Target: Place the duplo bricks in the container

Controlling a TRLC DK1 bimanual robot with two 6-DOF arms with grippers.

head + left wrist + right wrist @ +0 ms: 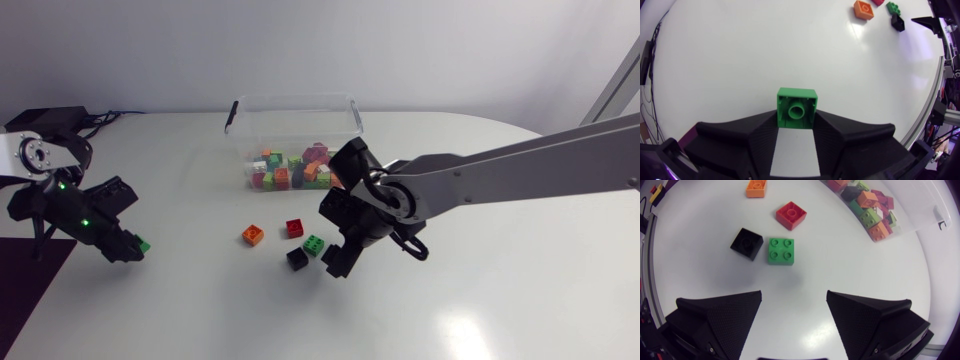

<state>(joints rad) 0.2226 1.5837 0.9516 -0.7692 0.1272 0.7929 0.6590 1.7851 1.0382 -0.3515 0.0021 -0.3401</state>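
Note:
My left gripper (797, 120) is shut on a small green duplo brick (797, 106), stud side facing away; from above this pair sits at the table's left, gripper (133, 246) and brick (145, 243). My right gripper (794, 302) is open and hovers just short of a green brick (781, 250) and a black brick (746, 243). Beyond them lie a red brick (791, 215) and an orange brick (755, 187). In the head view the right gripper (337, 262) is beside the black brick (297, 258) and the green one (314, 244).
A clear plastic container (292, 112) stands at the back middle of the table, holding several coloured bricks (290, 170). Its wall (912, 215) shows ahead and to one side of my right gripper. A black cable and box lie at the table's back left corner.

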